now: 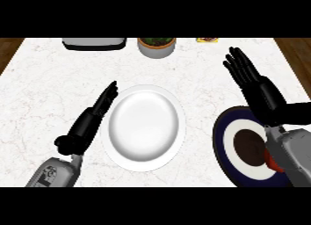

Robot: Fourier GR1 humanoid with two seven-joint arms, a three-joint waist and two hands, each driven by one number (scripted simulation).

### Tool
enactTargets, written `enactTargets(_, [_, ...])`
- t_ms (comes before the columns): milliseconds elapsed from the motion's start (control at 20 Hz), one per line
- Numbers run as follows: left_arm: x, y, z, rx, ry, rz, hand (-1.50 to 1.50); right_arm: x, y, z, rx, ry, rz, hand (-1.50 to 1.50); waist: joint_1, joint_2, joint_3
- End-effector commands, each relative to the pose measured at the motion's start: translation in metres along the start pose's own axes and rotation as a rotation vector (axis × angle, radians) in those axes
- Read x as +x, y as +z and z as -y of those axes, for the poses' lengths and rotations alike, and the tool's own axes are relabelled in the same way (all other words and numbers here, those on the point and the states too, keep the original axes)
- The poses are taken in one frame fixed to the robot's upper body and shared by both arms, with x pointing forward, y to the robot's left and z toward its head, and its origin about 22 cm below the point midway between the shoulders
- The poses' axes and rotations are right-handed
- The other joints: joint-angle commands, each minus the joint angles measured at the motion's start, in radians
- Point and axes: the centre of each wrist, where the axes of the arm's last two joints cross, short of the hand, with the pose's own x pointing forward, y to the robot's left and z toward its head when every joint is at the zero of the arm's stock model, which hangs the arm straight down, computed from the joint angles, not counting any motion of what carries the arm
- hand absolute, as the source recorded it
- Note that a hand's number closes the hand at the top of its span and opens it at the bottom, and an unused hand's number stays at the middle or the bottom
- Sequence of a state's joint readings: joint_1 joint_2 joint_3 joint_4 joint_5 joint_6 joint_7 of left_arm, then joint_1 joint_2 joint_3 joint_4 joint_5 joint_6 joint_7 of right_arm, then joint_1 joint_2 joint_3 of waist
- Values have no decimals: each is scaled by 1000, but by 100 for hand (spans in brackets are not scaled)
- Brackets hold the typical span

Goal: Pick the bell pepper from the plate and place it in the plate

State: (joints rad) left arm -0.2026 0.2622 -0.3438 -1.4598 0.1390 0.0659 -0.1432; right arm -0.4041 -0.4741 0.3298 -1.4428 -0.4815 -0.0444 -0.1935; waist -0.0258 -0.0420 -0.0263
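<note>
Right forearm: grey, entering right of the white plate and lying across the dark blue plate.
Bell pepper: red, on the dark blue plate right of the white plate, mostly hidden under that forearm.
Right robot hand: black, fingers straight and slightly spread, holding nothing, reaching past the dark blue plate's far rim.
Left robot hand: fingers straight and together, empty, edge-on just left of the white plate.
Counter: pale marble.
Beyond the white plate: grey appliance, plant pot, small yellow packet with print too small to read.
</note>
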Motion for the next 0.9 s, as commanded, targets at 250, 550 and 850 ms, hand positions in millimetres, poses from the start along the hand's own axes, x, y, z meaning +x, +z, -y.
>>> enactTargets(250, [-2,12,-77,330,-176,-135,0,-17,34,84,-885,24,-166,-150,-10,42,28])
enactTargets(550, [1,5,-66,315,-120,-189,0,-78,85,56,-952,442,-501,-150,11,38,26])
enactTargets(850, [8,0,-72,298,-121,-205,0,-102,138,13,-909,715,-502,-150,16,39,25])
